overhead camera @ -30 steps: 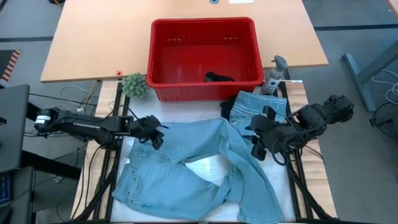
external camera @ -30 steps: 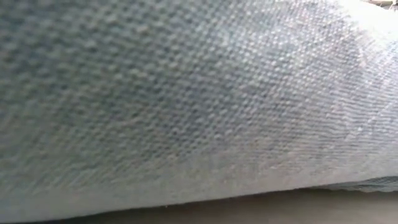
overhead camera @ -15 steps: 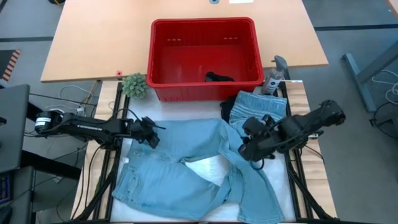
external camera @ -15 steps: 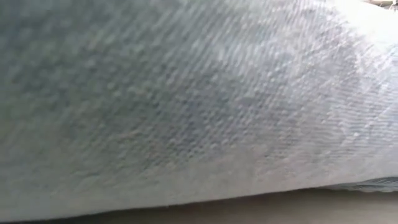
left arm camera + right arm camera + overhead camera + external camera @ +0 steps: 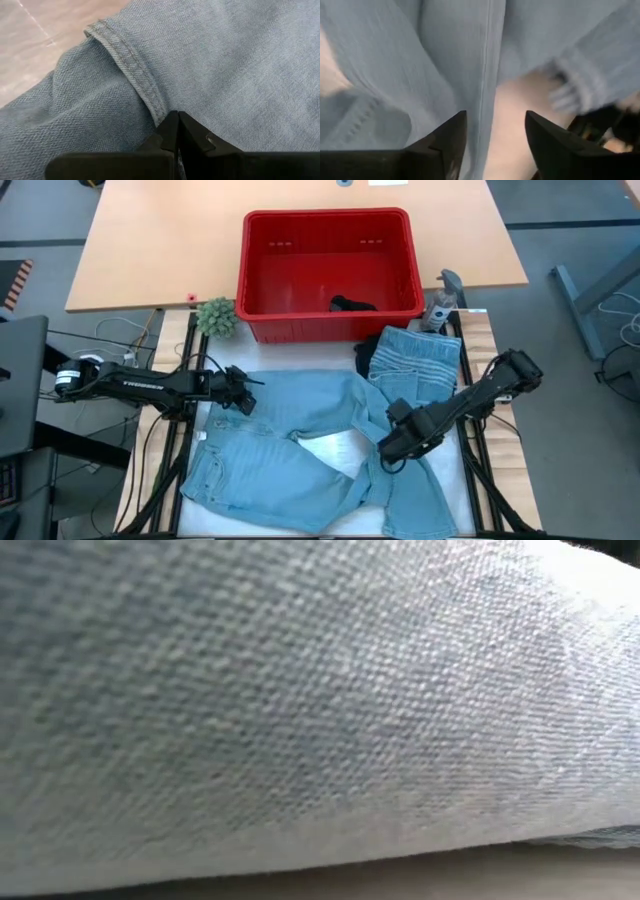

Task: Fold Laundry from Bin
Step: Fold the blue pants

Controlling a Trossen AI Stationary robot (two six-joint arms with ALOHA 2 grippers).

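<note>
While the large red rectangular plastic bin sits at twelve o'clock on the desk, it holds only one small black garment lying against its near wall toward the right corner. A folded light blue denim piece rests on a dark cloth just outside the bin at about four o'clock from it. Spread across the desk's near half lie light blue denim jeans. At nine o'clock the left end effector is pinched closed on a stitched seam of the jeans. At four o'clock the right end effector hangs over a jeans leg, fingers spread apart, gripping nothing.
</note>
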